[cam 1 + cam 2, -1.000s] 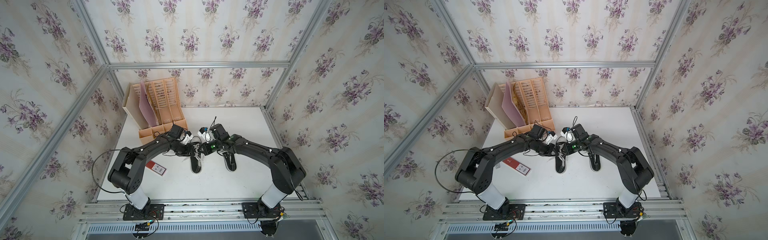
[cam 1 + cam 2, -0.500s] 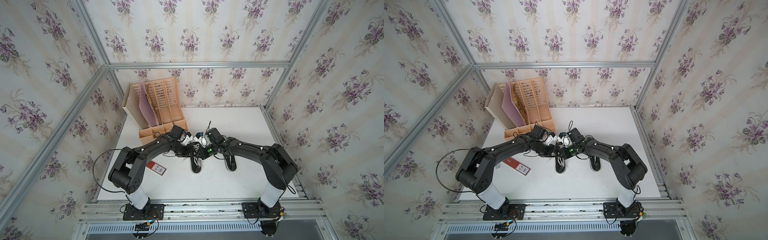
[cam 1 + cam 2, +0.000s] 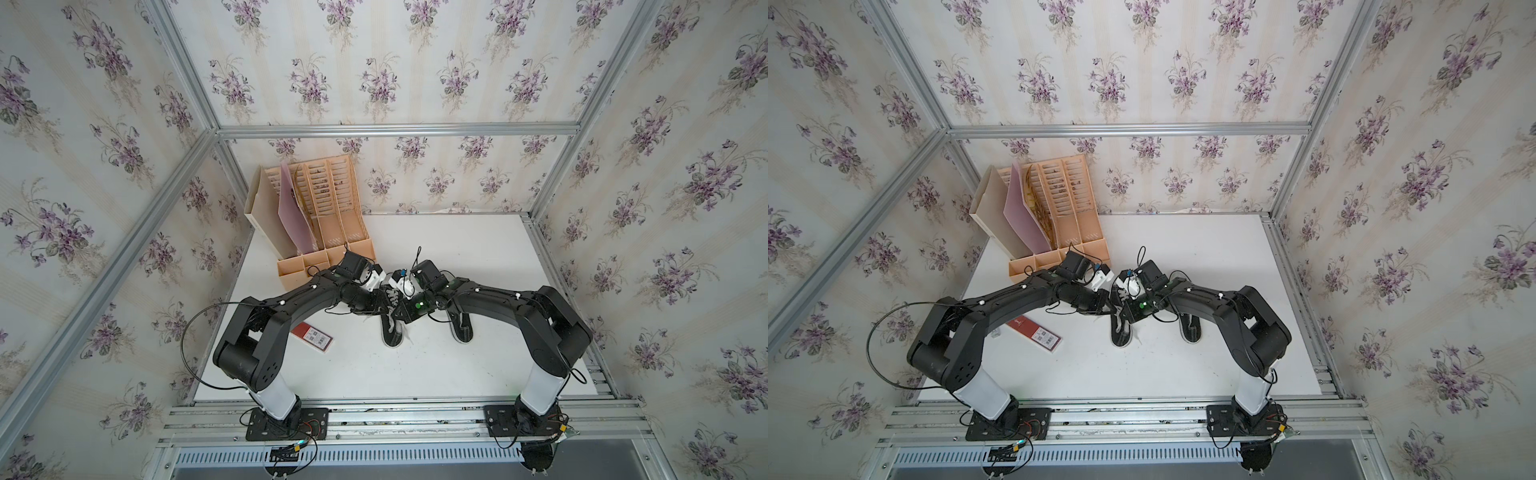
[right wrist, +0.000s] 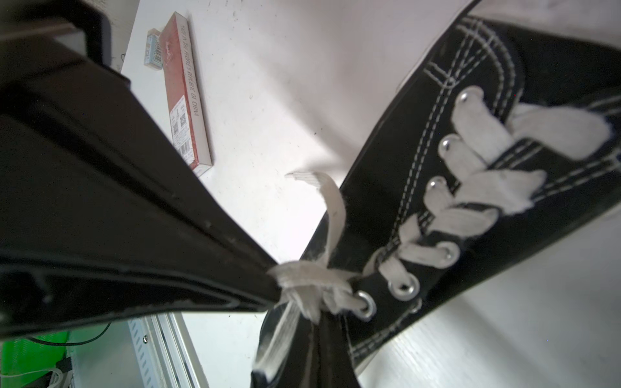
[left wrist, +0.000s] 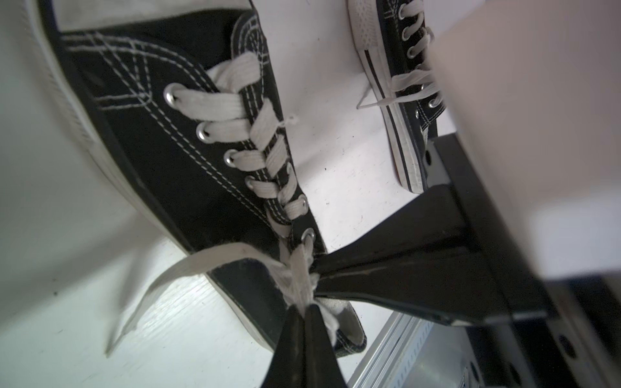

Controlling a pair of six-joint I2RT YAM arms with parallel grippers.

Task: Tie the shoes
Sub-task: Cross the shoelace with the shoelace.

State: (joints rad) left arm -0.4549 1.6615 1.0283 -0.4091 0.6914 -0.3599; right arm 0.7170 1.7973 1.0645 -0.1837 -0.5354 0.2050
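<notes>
The left claw point(image 5: 304, 309) is clamped tight on the bunched lace point(image 5: 299, 268) at the top eyelets of one shoe point(image 5: 174, 174). Its two dark fingers are pressed together with white cloth squeezed between the tips. The right claw point(image 5: 319, 281) comes in from the side and is likewise pinched closed on the same bunch, so the two tips nearly touch. Whether the crossing there is a finished knot cannot be made out. In both top views the claw tips are hidden beneath the wrists and their cameras, and only a patch of crossed lacing shows between them. One loose, flat lace end point(image 5: 144, 302) trails from the bunch toward the white surface point(image 3: 457, 249), blurred at its tip. The right wrist view shows another lace end point(image 4: 314, 179) sticking out past the shoe's side.

The shoe point(image 3: 392, 334) lies near the middle of the surface, its long axis running from the back wall toward the arm bases. The heel opening faces the bases. The white toe cap points to the back wall; it is covered by the wrists from above and cut off at the frame edge in the left wrist view. The second shoe point(image 3: 462, 330) sits beside it, apart and roughly parallel, its front half under the right arm. A red box point(image 3: 311, 336) lies partly covered by the left arm, and a file rack point(image 3: 320, 224) stands in the back corner.
</notes>
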